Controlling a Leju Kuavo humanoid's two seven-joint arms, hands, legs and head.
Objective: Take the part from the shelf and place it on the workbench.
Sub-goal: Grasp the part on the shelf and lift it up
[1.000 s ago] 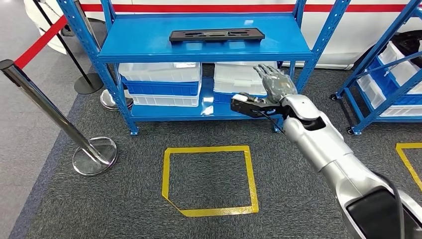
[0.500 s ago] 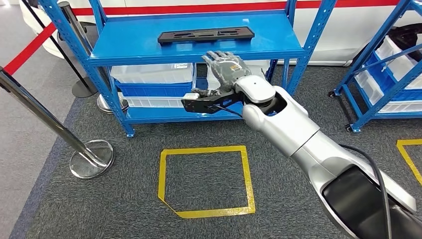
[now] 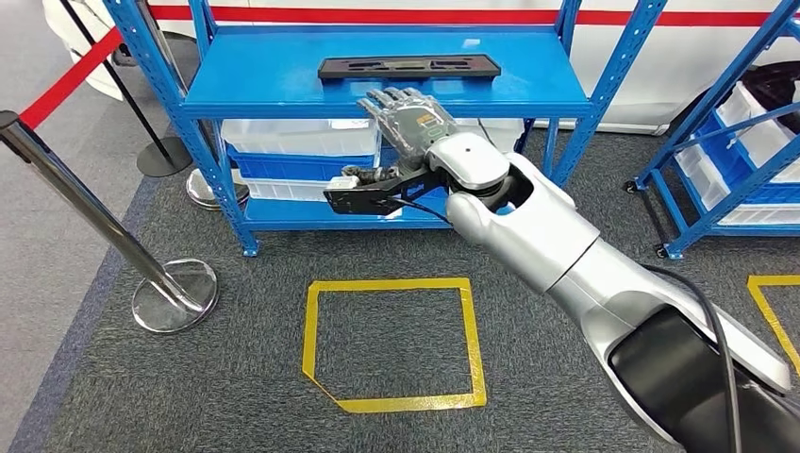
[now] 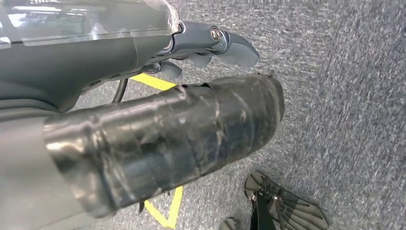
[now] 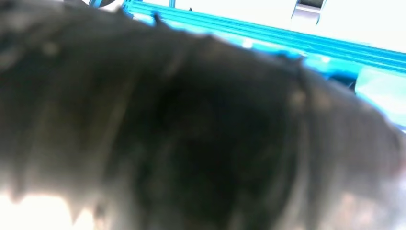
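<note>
I see the black part (image 3: pixel 409 66) lying flat on the top board of the blue shelf (image 3: pixel 283 90), toward its far edge. My right hand (image 3: pixel 408 121) hangs just in front of that board's near edge, fingers spread, holding nothing. White bins (image 3: pixel 302 142) sit below. A chrome post (image 3: pixel 113 241) stands left; a yellow floor square (image 3: pixel 396 342) lies near.

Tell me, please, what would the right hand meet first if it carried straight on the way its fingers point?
Probably the black part on the blue shelf: the right hand points up toward it, though depth is unclear.
</note>
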